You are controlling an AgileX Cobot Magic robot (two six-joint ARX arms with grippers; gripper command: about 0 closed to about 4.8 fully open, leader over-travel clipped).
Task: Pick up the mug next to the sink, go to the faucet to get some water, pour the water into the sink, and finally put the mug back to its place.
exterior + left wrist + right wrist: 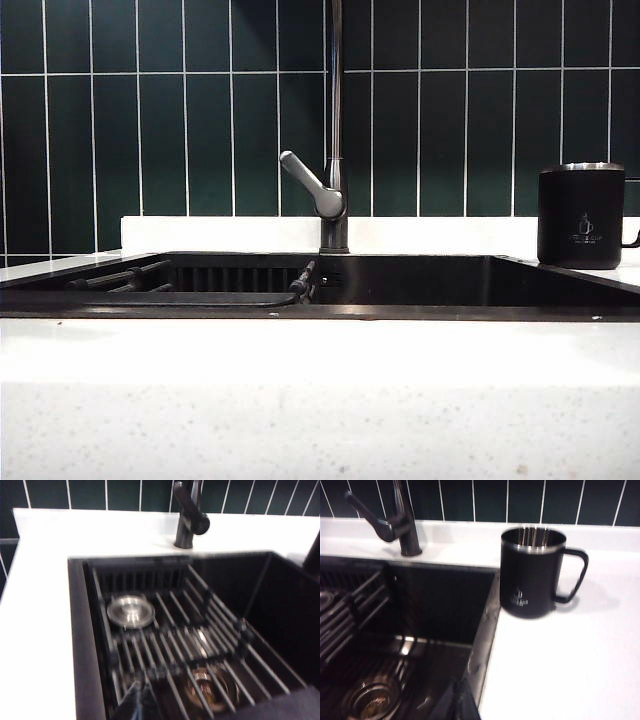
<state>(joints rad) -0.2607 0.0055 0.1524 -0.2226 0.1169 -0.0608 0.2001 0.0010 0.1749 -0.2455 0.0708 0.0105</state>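
While the mug (pixel 532 572) stands upright on the counter (pixel 570 650) beside the sink (pixel 440 600), you have the right gripper (pixel 457 702) closed and empty near it; your left gripper (pixel 139 702), likewise closed and empty, hangs over the sink's rack (pixel 185 635); the faucet (pixel 335 130) runs dry.

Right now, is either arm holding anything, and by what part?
Nothing is held. The left tool is shut over the sink; the right tool is shut near the sink's edge. The mug stands untouched on the counter.
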